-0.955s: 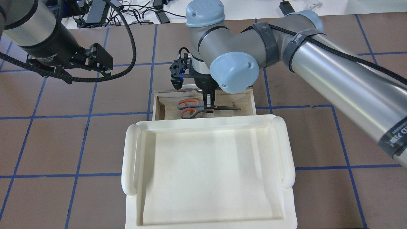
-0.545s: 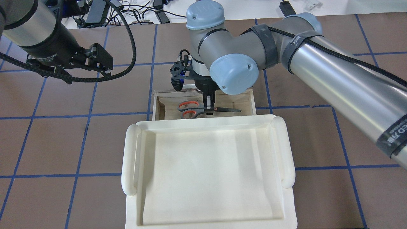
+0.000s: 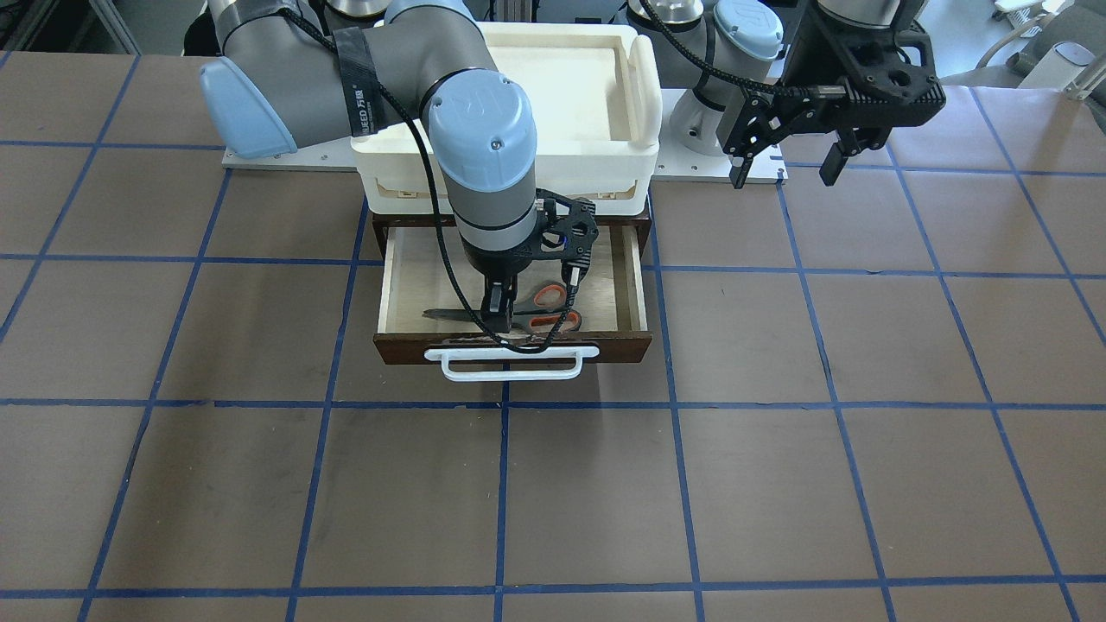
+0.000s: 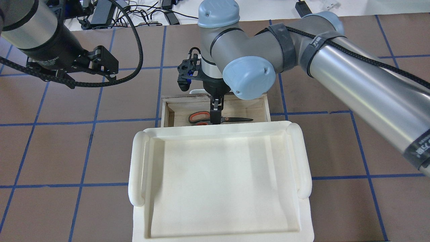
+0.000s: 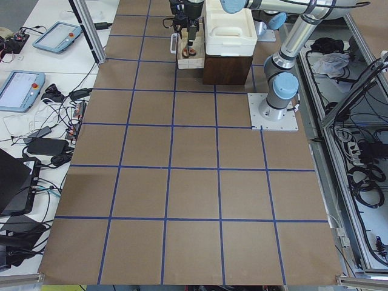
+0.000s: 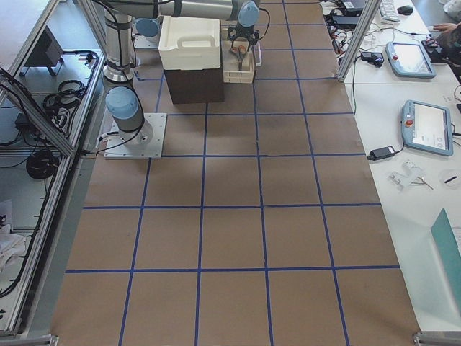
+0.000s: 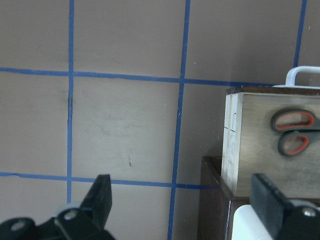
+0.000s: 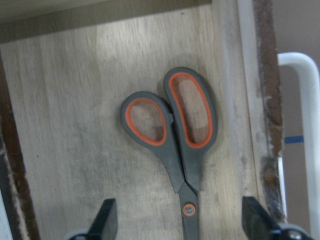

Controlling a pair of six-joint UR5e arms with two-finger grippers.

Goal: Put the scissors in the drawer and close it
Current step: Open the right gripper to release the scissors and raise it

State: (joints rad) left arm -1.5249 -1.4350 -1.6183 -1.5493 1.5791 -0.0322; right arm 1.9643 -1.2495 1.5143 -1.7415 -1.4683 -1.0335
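Observation:
The scissors, grey handles lined orange, lie flat on the pale floor of the open drawer. They also show in the front view, the overhead view and the left wrist view. My right gripper hangs inside the drawer just above the scissors' pivot. It is open, with one finger on each side of them. In the overhead view the pivot shows just right of its fingers. My left gripper is open and empty, raised off to the drawer's side.
A white plastic tray-like bin sits on the dark cabinet above the drawer and hides the drawer's rear part from overhead. The drawer's white bar handle juts out toward the table's middle. Brown table with blue grid lines lies around.
The scissors have gone down toward the tray's rim in the overhead view and one handle loop is now hidden. The right gripper's fingers now stand apart. The left arm has barely moved.

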